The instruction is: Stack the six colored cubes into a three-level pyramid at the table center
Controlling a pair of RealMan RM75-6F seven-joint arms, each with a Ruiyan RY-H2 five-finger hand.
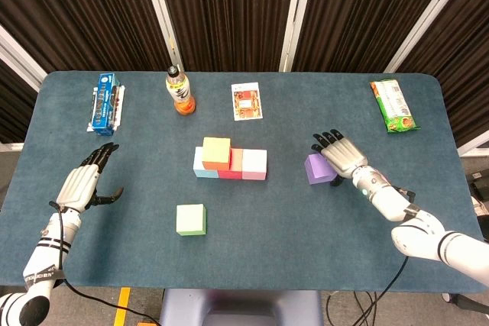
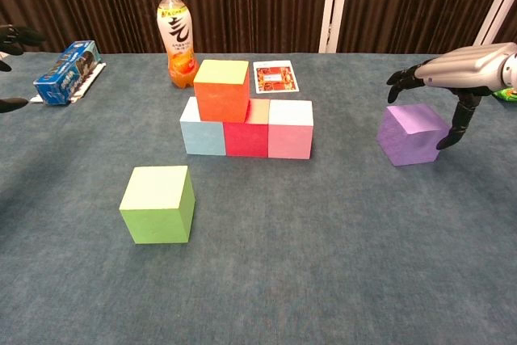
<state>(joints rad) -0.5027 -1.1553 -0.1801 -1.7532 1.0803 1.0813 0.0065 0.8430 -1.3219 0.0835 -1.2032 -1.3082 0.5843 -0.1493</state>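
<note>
Three cubes form a row at the table's middle: light blue (image 1: pixel 199 166), red (image 1: pixel 232 167) and pink (image 1: pixel 255 164). An orange cube (image 1: pixel 216 153) with a yellow top sits on the left part of that row. Alone toward the front lies a green cube (image 1: pixel 190 219). To the right of the row rests a purple cube (image 1: pixel 315 169) on the cloth. My right hand (image 1: pixel 342 158) hovers over its right side, fingers spread above the top and thumb hanging past the right face, gripping nothing. My left hand (image 1: pixel 82 183) floats open over the left of the table, far from any cube.
Along the far edge stand a blue box (image 1: pixel 105 102), an orange drink bottle (image 1: pixel 179 91), a printed card (image 1: pixel 246 101) and a green snack packet (image 1: pixel 394 104). The blue table cloth (image 1: pixel 275 234) reaches to the near edge.
</note>
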